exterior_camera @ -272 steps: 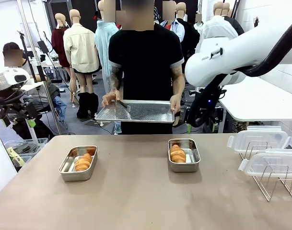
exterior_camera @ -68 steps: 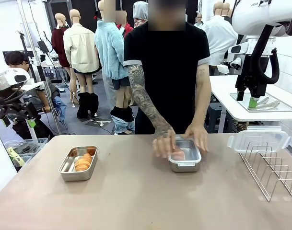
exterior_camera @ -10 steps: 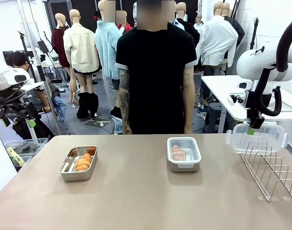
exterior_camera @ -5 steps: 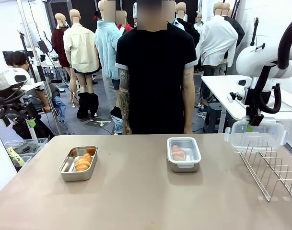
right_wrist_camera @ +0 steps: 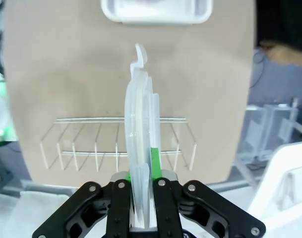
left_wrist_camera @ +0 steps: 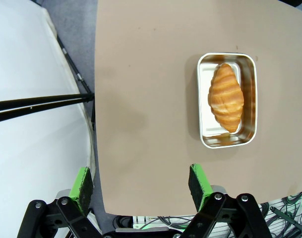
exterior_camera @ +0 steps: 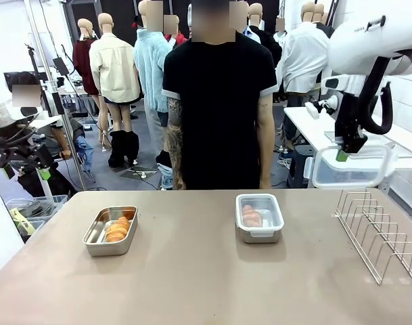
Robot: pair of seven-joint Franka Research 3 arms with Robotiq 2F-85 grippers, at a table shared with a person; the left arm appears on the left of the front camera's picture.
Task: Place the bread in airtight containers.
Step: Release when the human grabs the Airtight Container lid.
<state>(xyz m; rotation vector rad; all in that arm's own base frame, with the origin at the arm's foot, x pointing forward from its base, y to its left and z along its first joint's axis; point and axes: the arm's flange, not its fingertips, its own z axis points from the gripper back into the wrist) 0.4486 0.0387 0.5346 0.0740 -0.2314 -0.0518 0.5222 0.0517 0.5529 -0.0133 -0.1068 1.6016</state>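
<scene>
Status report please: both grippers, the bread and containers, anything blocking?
Right gripper shut on clear lid, above wire rack. Left gripper open, empty. Left tin unlidded, croissant inside; right tin lidded. Path clear.

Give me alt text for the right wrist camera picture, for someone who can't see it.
The right pincer is shut on a clear plastic lid, held edge-on and upright above the tan table. Below it lies the empty wire rack, and a lidded container sits at the picture's top edge.
</scene>
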